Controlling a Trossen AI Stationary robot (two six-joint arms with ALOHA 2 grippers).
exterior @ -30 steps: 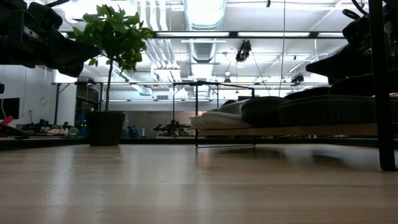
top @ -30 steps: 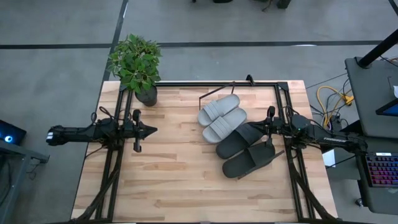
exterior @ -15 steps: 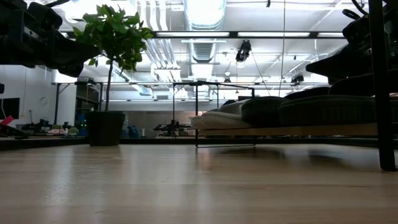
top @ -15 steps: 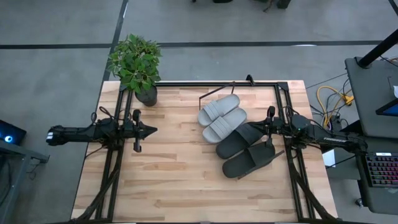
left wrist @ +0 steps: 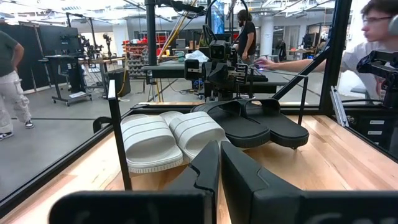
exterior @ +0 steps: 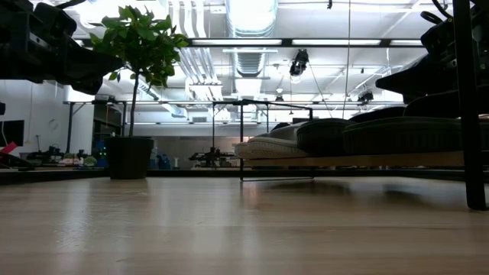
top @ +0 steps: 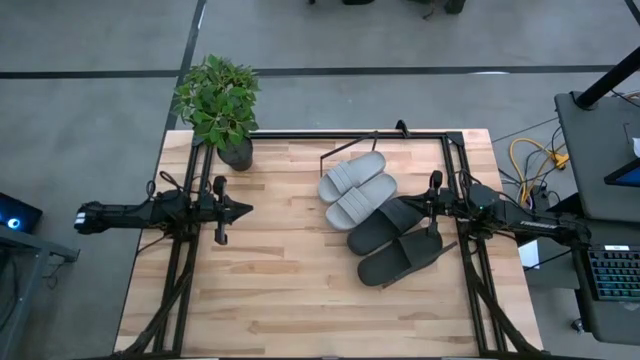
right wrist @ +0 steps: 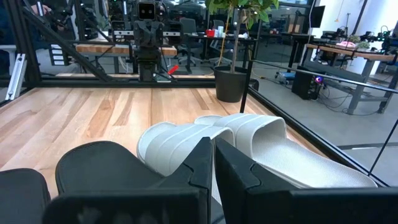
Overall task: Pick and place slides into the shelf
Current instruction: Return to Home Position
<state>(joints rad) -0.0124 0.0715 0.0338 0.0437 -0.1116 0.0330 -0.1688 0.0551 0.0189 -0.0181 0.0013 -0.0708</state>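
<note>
2 grey slides point(top: 357, 188) and 2 black slides point(top: 395, 245) sit on the shelf point(exterior: 367, 160). 1 potted plant point(top: 222, 105). Left gripper point(left wrist: 219, 154) and right gripper point(right wrist: 212, 150): fingers closed, holding nothing.

Bright even overhead lighting, ceiling lights point(exterior: 246, 14) glaring in low view, sheen on tabletop point(exterior: 229, 225), soft shadows

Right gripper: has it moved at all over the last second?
No. In the high view the right gripper stays shut over the upper black slide, at the same spot beside the table's black frame rail.
</note>
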